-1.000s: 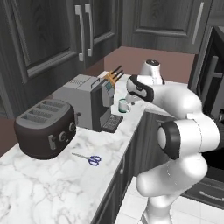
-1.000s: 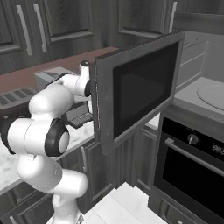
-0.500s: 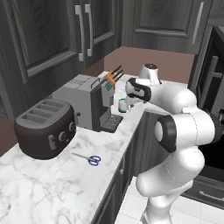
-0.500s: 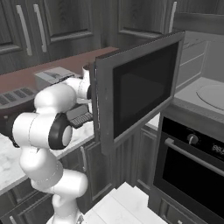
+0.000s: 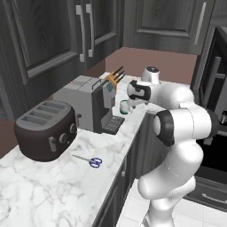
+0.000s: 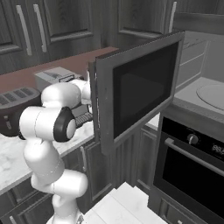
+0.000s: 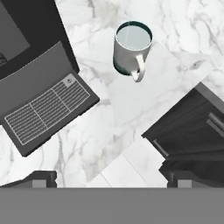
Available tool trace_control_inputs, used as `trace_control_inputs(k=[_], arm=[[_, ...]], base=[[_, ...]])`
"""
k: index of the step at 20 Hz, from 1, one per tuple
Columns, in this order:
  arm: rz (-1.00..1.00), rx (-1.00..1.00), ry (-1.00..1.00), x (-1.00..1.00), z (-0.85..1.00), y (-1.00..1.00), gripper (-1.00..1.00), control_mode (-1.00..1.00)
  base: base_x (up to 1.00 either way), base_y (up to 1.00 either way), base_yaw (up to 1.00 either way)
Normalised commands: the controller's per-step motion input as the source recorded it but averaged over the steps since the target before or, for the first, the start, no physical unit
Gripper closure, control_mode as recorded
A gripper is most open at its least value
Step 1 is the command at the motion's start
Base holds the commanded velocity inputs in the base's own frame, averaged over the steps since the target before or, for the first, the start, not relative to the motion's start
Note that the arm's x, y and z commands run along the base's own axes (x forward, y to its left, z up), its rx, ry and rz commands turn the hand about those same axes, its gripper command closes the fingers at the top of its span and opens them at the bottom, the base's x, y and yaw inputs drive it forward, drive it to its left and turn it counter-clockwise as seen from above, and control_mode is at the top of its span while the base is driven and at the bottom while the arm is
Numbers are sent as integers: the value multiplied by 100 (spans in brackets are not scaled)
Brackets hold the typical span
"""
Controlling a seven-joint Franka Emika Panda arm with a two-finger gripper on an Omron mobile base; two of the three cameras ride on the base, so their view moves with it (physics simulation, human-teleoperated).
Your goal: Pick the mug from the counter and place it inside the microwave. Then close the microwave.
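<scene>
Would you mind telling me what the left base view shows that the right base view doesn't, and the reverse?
Left base view alone: the mug upright on the counter, the scissors and the knife block. Right base view alone: the microwave interior with its turntable and the open door's window. Shared: the toaster, the coffee machine, the arm and part of the oven.

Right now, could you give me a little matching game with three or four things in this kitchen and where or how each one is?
Things:
1. small pale mug with a teal rim
2. blue-handled scissors
3. dark four-slot toaster
4. dark microwave door with a window

States:
A. swung open
B. lying flat on the white marble counter in front of the toaster
C. standing upright beside the grey coffee machine's drip tray
D. at the left end of the counter, left of the coffee machine

Pairs: 1-C, 2-B, 3-D, 4-A
</scene>
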Motion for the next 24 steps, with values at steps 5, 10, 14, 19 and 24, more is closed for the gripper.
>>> trace_control_inputs(k=[5,10,14,19,24], arm=[[3,0,0,39,0,-8,-100,-100],[3,0,0,31,-14,0,-100,-100],[2,0,0,33,-28,0,-100,-100],[1,0,0,32,-29,0,-100,-100],[1,0,0,23,-6,1,-100,-100]], base=[[0,0,0],[0,0,0],[0,0,0],[0,0,0],[0,0,0]])
